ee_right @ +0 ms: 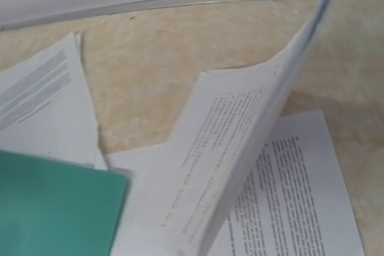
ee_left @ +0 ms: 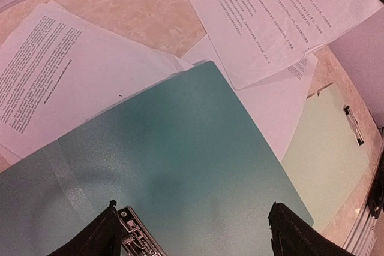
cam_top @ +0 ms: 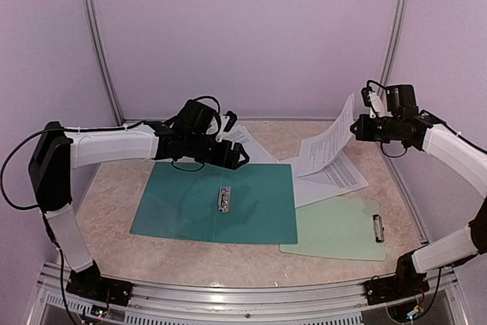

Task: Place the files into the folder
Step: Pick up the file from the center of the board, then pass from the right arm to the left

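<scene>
**Two-arm station: printed sheets and open folder on counter**

Left arm: rises from its base at the near left and bends at the elbow by the left wall. The forearm runs level to the right above the counter, with the wrist tipped down over the far edge of the folder.
Left jaws: spread wide with nothing between them. The dark fingertips hang above the folder's inner face.

Right arm: climbs along the right side, with the forearm reaching leftward, raised well above the counter.
Right jaws: pressed together, pinching the upper edge of the lifted sheet.

Lifted sheet: one of the files, printed, hanging tilted and bowed. Its lower edge is down at the sheets beneath.

Files: loose white printed sheets, overlapping on the counter just right of the folder's far corner. One more, the far sheet, lies behind the left wrist. All lie outside the folder.

Folder: dark teal, opened flat at the middle of the counter, with a metal clamp at the spine. Its far right corner lies over the white sheets. Its near right corner overlaps the clipboard.

Clipboard: pale mint, flat, at the near right, with a metal clip at its right edge.
</scene>
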`<state>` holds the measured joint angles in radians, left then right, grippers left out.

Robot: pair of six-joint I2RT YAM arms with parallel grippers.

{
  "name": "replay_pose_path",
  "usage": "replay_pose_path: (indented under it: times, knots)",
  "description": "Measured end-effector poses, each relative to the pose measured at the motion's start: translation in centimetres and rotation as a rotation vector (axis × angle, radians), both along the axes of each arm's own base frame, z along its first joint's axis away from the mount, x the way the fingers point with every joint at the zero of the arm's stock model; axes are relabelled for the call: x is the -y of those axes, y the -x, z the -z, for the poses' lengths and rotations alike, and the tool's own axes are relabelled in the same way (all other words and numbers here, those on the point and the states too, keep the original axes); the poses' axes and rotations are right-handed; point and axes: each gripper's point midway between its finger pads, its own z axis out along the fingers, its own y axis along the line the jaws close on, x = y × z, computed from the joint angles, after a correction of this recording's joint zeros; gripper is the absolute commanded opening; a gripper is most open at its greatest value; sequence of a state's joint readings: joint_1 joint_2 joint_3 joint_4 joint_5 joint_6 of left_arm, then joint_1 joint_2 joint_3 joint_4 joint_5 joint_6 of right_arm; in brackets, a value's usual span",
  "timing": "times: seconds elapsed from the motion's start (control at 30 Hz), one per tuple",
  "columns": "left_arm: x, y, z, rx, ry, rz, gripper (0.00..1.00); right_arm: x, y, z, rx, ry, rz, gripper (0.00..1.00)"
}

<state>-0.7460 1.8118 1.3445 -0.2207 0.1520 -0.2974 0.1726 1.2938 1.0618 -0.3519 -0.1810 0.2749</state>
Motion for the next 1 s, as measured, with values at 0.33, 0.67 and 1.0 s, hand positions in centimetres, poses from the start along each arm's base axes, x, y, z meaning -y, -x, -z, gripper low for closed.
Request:
replay_pose_path:
  times: [0.33,0.67,1.0]
  knots:
    - [-2.0,-1.2,-1.7,0.039,-0.004,-0.011,0.81,-4.2,2.9,-6.7,0.103,0.134,-0.202,0.0]
    - [-2.1,-0.3,-4.2,0.076,0.002,0.083,0.99,-10.8,7.2,-11.2,0.156,0.135,-0.456,0.0]
    - [-3.4,2.3,-8.0,0.213,0.021,0.284,0.98,-20.5,14.4,-9.9,0.07,0.154,-0.789,0.0]
